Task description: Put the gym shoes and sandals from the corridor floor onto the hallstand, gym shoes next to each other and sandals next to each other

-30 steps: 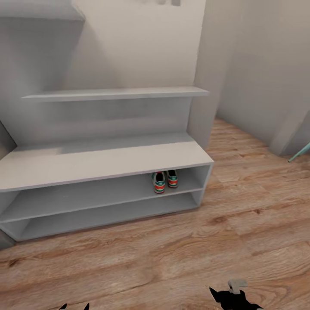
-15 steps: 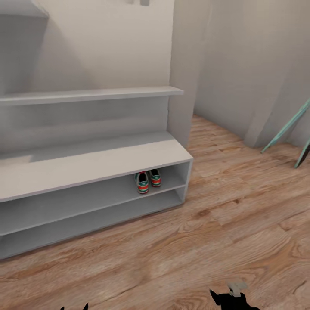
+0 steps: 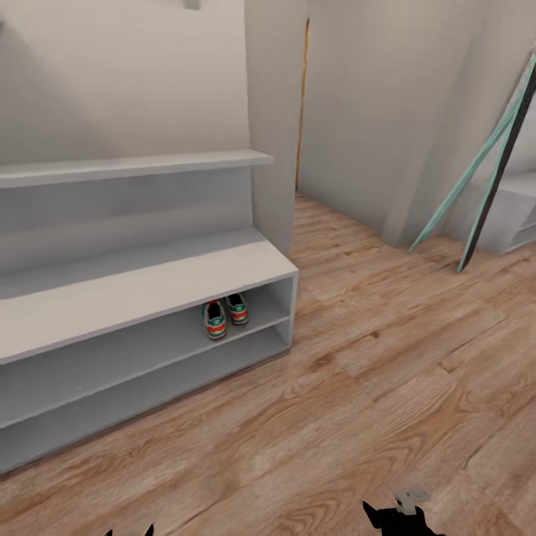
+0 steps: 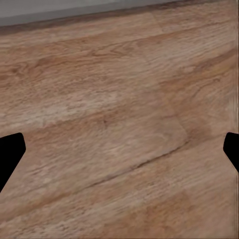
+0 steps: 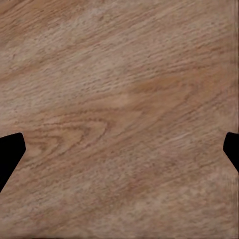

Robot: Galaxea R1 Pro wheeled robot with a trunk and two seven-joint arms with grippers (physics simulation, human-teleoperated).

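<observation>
At the far left of your head view stands the shoe rack [image 3: 141,286], a pale grey unit with a flat top, a stepped shelf above it and two low open compartments below. Your two gym shoes [image 3: 225,315] sit side by side, touching or nearly so, in the upper compartment at its right-hand end, heels facing out toward you; they are on the shelf, not on the floor.

Your left tool [image 3: 128,531] shows only as two dark tips at the bottom edge of the head view, well apart from the shoes, which lie ahead of it and a little to its right. In the left wrist view, its fingers [image 4: 10,152] sit at opposite edges with bare wood floor [image 4: 119,124] between them: spread wide, holding nothing. A strip of the rack's base runs along one edge of that view.

The floor [image 3: 357,387] stretches rightward toward a corridor opening. Your right tool [image 3: 398,517] peeks in at the bottom edge, with the shoes far ahead and to its left. In the right wrist view, its fingers [image 5: 10,152] are likewise wide apart over plain planks, gripping nothing.

At the far right, teal and dark poles [image 3: 491,156] lean against the wall.
</observation>
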